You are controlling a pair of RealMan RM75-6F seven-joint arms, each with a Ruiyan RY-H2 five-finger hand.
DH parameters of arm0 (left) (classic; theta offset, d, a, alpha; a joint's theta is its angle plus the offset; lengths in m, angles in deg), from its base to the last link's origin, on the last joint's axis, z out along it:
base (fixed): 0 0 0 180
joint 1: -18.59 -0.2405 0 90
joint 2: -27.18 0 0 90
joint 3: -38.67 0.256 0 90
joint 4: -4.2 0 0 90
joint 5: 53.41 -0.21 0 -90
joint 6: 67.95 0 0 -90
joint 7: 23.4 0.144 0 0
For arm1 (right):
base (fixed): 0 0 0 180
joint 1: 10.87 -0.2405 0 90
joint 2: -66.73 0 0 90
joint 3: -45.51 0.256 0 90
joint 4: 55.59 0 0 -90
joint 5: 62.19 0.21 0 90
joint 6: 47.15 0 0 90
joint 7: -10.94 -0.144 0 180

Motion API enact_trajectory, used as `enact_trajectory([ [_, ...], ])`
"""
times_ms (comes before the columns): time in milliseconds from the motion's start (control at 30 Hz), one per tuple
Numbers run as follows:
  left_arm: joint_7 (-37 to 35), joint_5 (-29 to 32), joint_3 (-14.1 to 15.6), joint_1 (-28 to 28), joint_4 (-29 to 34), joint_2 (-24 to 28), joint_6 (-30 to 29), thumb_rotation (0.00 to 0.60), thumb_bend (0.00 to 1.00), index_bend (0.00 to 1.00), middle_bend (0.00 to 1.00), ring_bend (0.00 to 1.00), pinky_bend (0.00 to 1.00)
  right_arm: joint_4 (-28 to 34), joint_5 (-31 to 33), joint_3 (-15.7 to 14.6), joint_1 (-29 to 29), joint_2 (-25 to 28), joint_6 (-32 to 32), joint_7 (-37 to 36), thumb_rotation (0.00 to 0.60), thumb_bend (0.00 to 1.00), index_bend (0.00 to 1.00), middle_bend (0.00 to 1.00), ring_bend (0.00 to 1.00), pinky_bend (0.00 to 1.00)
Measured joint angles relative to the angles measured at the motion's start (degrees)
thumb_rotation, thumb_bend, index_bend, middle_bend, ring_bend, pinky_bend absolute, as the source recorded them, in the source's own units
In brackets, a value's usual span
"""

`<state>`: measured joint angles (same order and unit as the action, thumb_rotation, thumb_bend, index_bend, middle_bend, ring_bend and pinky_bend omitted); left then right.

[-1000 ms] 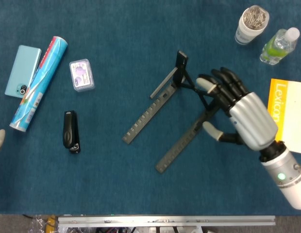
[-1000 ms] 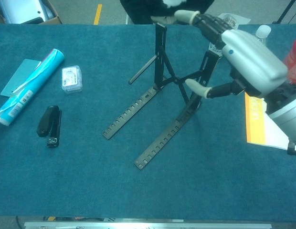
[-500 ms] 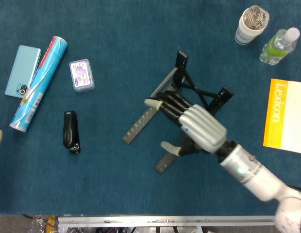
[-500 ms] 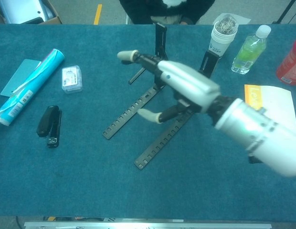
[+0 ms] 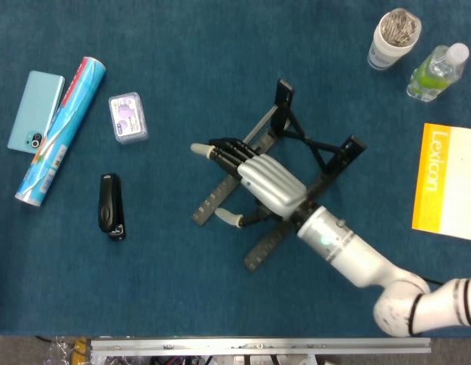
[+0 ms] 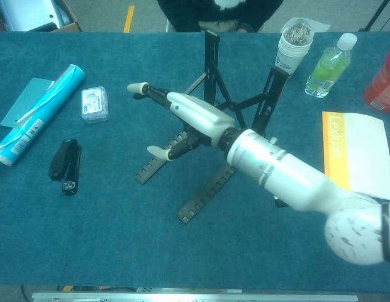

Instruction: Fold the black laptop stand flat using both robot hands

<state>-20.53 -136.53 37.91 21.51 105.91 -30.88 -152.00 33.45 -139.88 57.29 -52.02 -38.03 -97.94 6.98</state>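
The black laptop stand (image 5: 327, 163) stands unfolded in the middle of the blue table, its two notched rails lying flat and its two uprights (image 6: 211, 60) raised, joined by a cross brace. My right hand (image 5: 260, 181) reaches across it from the right and lies over the left rail (image 5: 207, 207). Its fingers are stretched out to the left and its thumb is spread below. It holds nothing, and I cannot tell whether it touches the rail. In the chest view the right hand (image 6: 185, 116) covers the left rail's middle. My left hand shows in neither view.
At the left lie a light blue phone (image 5: 36, 110), a blue tube (image 5: 61, 129), a small clear box (image 5: 128, 118) and a black stapler (image 5: 111, 207). A cup of clips (image 5: 393, 38), a green bottle (image 5: 437, 72) and a yellow book (image 5: 448, 182) are at the right.
My right hand has swept from the stand's right upright leftward across the stand to the left rail. The stand has not visibly changed shape.
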Motion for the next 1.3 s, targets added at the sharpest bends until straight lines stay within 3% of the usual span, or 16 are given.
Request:
enact_trajectory([
  [300, -0.78, 0.19, -0.15, -0.08, -0.56, 0.15, 0.09, 0.6, 0.32, 0.0, 0.0, 0.0, 0.0, -8.08, 3.07, 1.59, -2.53, -4.2, 1.94, -1.69, 0.6, 0.28, 0.0, 0.11, 0.0, 0.0],
  [567, -1.37, 0.09, -0.13, -0.12, -1.04, 0.02, 0.24, 0.6, 0.32, 0.0, 0.0, 0.0, 0.0, -11.26, 3.94, 1.18, -2.08, -4.24, 1.16, -2.65, 0.6, 0.28, 0.0, 0.11, 0.0, 0.0],
  [1033, -1.47, -0.15, -0.14, 0.15, -1.69, -0.65, 0.71, 0.6, 0.32, 0.0, 0.0, 0.0, 0.0, -11.75, 5.99, -0.01, -0.41, -1.8, 1.07, -2.48, 0.6, 0.28, 0.0, 0.11, 0.0, 0.0],
  [1300, -1.66, -0.22, -0.16, -0.03, -1.74, -0.66, 0.39, 0.6, 0.32, 0.0, 0.0, 0.0, 0.0, -7.65, 3.78, -0.7, -0.21, -0.08, 0.51, -3.67, 0.6, 0.28, 0.0, 0.11, 0.0, 0.0],
])
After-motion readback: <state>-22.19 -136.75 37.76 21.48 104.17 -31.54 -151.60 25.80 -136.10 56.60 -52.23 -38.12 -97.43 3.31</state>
